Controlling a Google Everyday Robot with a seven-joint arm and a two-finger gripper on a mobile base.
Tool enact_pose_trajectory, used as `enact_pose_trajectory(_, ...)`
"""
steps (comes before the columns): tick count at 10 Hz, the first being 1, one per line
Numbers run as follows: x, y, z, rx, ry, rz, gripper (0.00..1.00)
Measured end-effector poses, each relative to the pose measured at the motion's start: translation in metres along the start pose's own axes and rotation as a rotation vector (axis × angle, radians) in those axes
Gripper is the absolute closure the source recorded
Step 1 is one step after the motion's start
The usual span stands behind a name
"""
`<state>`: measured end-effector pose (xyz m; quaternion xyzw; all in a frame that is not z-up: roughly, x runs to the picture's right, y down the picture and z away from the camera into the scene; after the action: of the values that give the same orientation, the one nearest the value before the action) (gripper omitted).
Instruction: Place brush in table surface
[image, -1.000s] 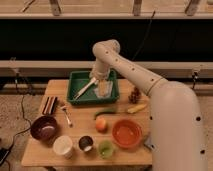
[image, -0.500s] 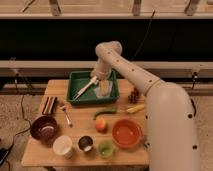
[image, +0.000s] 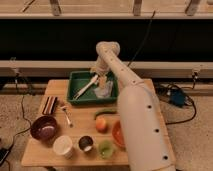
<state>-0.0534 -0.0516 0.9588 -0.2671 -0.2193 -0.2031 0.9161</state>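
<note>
Gripper (image: 98, 75) at far side of green tray (image: 72, 86), fingers spread wide, nothing clamped between them. It hangs right at the far end of the brush (image: 85, 88); can't tell whether it touches.

Brush lies inside the tray, slanting from near-left up to far-right, not on the tabletop (image: 37, 151). Pale crumpled thing (image: 105, 90) just right of it in the tray.

On the tabletop, near side of the tray: striped brown block (image: 49, 105) at left, spoon (image: 66, 115) beside it, dark bowl (image: 43, 127), white cup (image: 63, 146), small metal cup (image: 86, 143), green cup (image: 105, 148), orange fruit (image: 101, 124).

My arm hides part of the right side
</note>
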Motion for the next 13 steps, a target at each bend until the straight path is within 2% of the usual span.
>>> enact_pose_trajectory(5, -0.008, -0.015, 0.035, -0.039, 0.007, -0.043, 0.2)
enact_pose_trajectory(8, -0.012, -0.022, 0.046, -0.06, 0.008, -0.061, 0.2)
enact_pose_trajectory(10, -0.01, -0.02, 0.046, -0.065, 0.011, -0.059, 0.2)
enact_pose_trajectory(13, -0.023, -0.026, 0.069, -0.07, 0.028, -0.048, 0.2)
